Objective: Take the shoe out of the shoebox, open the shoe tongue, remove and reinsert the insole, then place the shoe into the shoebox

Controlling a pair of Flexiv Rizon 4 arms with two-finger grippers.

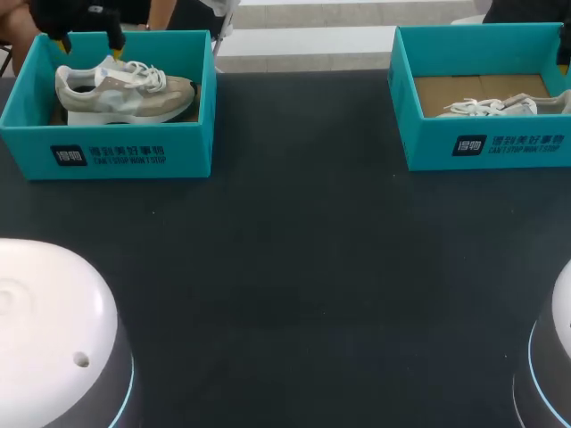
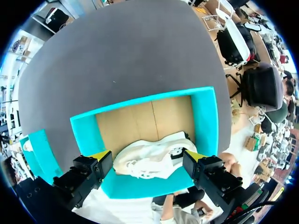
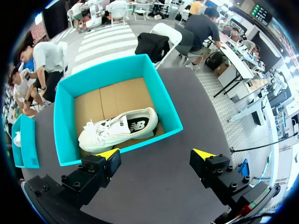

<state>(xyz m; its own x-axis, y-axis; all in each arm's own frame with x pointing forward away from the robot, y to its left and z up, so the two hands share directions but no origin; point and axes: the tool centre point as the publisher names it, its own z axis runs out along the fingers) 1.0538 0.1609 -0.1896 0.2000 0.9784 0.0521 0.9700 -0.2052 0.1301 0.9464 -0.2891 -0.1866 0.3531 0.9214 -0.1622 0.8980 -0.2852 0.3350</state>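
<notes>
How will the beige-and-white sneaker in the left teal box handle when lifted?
The beige-and-white lace-up sneaker probably feels light; its thick sole should stay fairly stiff. The soft upper and loose white laces likely sag or snag. Upright in the teal cardboard shoebox, it might tip if gripped off-centre.

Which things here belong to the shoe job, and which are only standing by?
Job: left shoebox, beige shoe, right shoebox, white shoe, left gripper, right gripper.
Other: dark table, left arm base, right arm base.
</notes>
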